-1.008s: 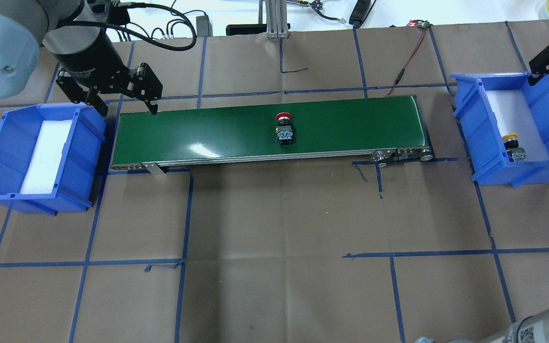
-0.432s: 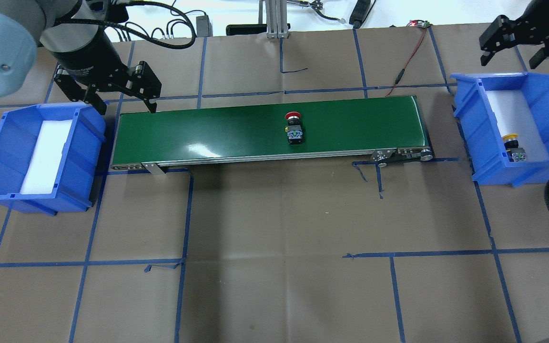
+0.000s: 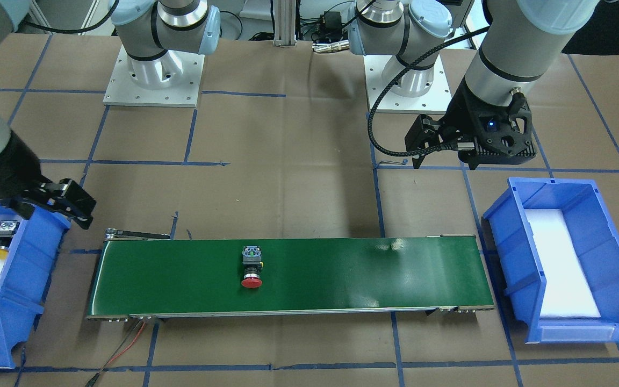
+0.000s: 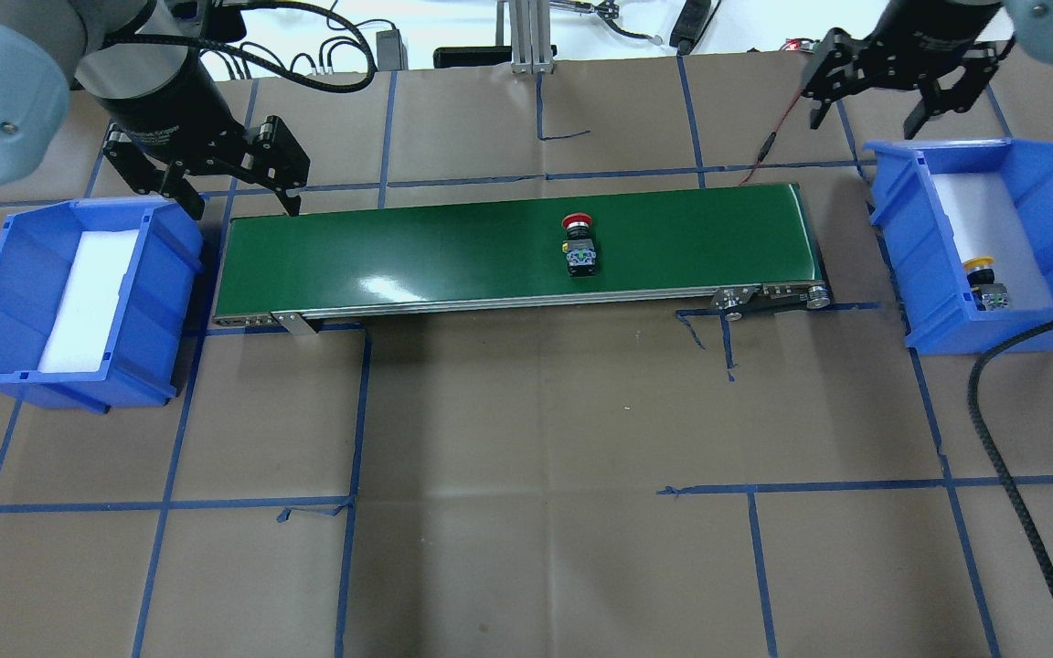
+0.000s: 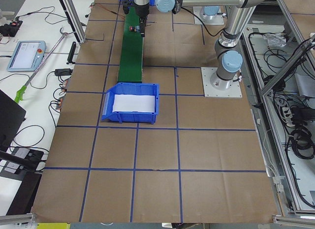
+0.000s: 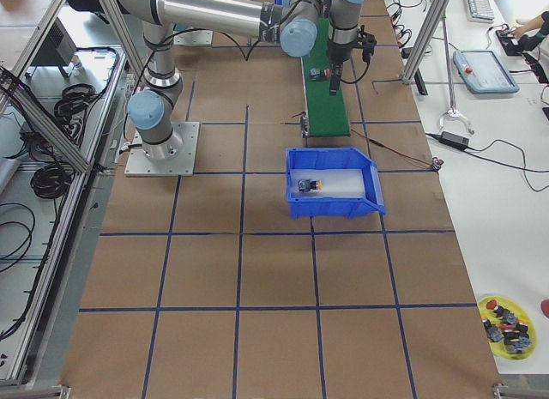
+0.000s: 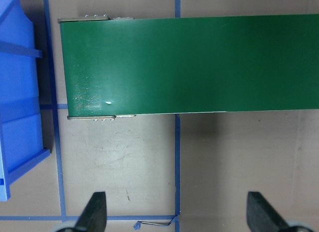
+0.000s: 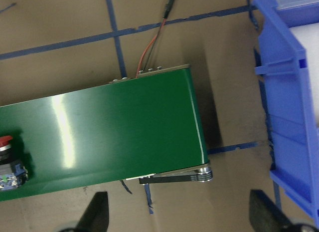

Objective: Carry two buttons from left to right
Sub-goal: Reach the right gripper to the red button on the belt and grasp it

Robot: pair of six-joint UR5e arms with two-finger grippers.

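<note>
The red button (image 4: 579,242) lies on its side on the green conveyor belt (image 4: 417,251), right of its middle; it also shows in the right wrist view (image 8: 7,159). The yellow button (image 4: 983,279) lies on white foam in the right blue bin (image 4: 1047,196). My left gripper (image 4: 243,206) is open and empty, hovering at the belt's far left corner next to the left blue bin (image 4: 5,292). My right gripper (image 4: 866,119) is open and empty, hovering beyond the belt's right end, at the right bin's far left corner.
The left bin holds only a white foam pad (image 4: 88,297). A red-black wire (image 4: 778,119) runs from the belt's far right corner. My right arm's black cable (image 4: 993,429) hangs over the table's right side. A yellow dish of spare buttons (image 6: 506,317) sits far off.
The red button has travelled to the right along the belt. My right gripper has swung left from over the right bin toward the belt's far right end. The left gripper has barely moved.
</note>
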